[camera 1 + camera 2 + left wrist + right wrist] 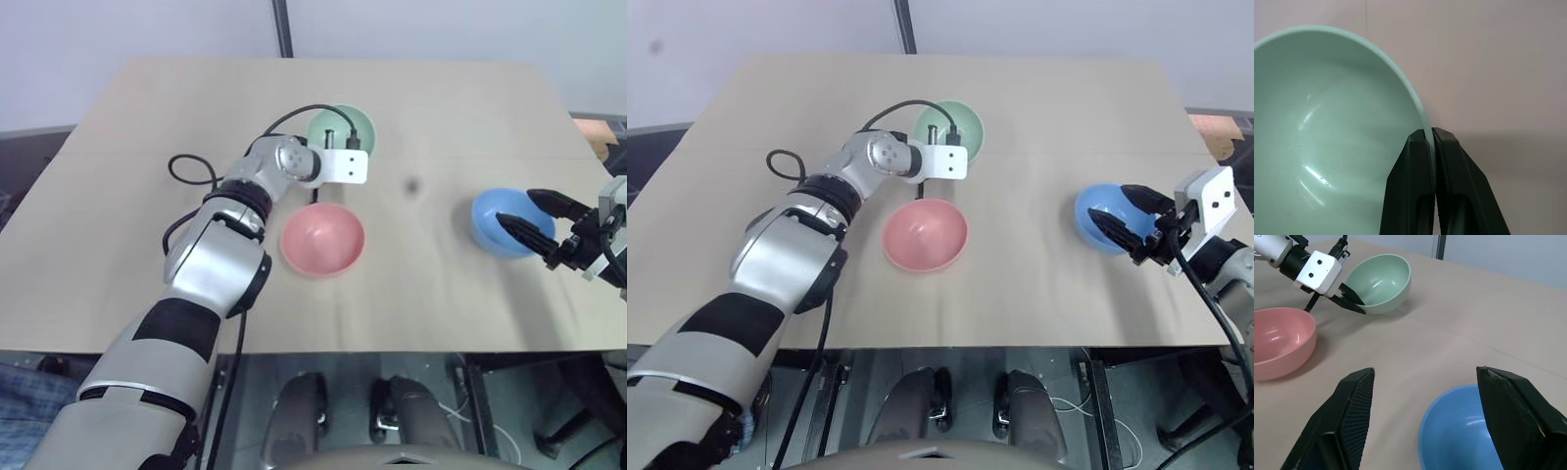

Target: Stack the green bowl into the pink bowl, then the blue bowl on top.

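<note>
rim of green bowl pinched in closed left gripper; right gripper wide open, empty

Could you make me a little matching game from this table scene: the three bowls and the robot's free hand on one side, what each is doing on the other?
Things:
1. green bowl
2. pink bowl
3. blue bowl
4. right hand

States:
A. open, its two fingers apart just over a bowl
B. rim pinched by the shut left hand
C. sits untouched on the table, nearer the robot than the pinched bowl
D. lies on the robot's right side, below the open fingers

Pairs: 1-B, 2-C, 3-D, 4-A
</note>
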